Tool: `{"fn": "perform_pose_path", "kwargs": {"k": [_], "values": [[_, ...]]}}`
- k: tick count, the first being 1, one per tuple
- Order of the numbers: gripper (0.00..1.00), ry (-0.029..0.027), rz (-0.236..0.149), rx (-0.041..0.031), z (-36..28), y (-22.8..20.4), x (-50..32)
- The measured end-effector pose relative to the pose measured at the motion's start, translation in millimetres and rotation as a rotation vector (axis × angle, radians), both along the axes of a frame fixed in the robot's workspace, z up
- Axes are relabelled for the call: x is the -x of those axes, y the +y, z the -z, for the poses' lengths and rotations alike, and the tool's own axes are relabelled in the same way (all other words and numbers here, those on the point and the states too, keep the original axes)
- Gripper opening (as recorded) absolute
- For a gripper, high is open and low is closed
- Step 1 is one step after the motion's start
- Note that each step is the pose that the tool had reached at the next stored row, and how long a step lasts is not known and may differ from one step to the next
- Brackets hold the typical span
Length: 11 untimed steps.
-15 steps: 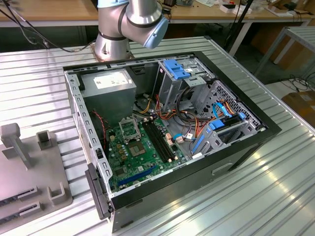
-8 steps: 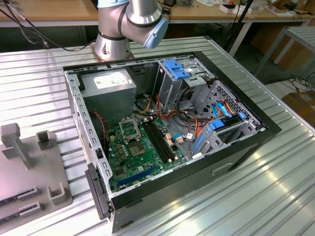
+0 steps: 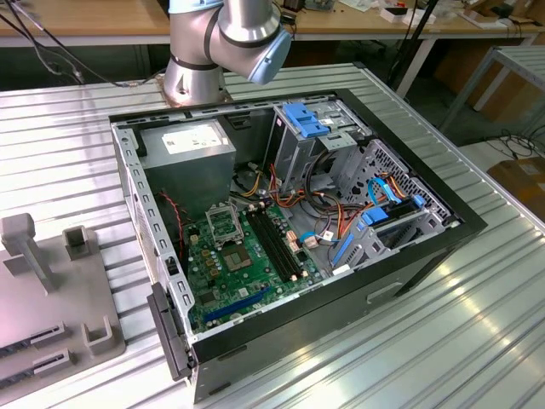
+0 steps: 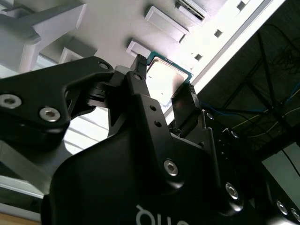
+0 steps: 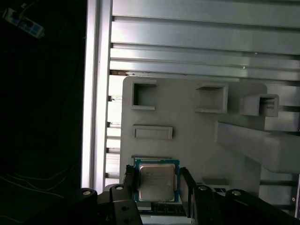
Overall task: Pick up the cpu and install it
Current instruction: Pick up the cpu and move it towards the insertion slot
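**Grey on grey: bracketing the chip**

Holding the black gripper point(image 5: 158, 185) over the grey plastic fixture plate point(image 5: 187, 117), straddling the small flat square silver-grey cpu point(image 5: 156, 180) held up between the finger tips. Keeping jaws closed on both sides, clamping.

cpu point(image 5: 157, 182): silver-grey square, green rim, level, clamped between jaws, over grey fixture point(image 5: 187, 108).

Matt black gripper point(image 5: 158, 176), perhaps plastic; cpu point(image 5: 156, 182) with pale, smooth silver-grey metal face.
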<state>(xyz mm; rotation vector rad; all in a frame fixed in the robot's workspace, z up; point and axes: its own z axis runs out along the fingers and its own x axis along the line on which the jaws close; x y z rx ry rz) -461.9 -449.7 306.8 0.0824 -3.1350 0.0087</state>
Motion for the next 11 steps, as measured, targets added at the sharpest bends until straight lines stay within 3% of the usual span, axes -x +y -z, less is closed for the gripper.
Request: {"fn": "perform_pose_path", "kwargs": {"k": [11], "values": [[0.47,0.0,0.0,0.0004,-5.5,0.0,0.0]]}}
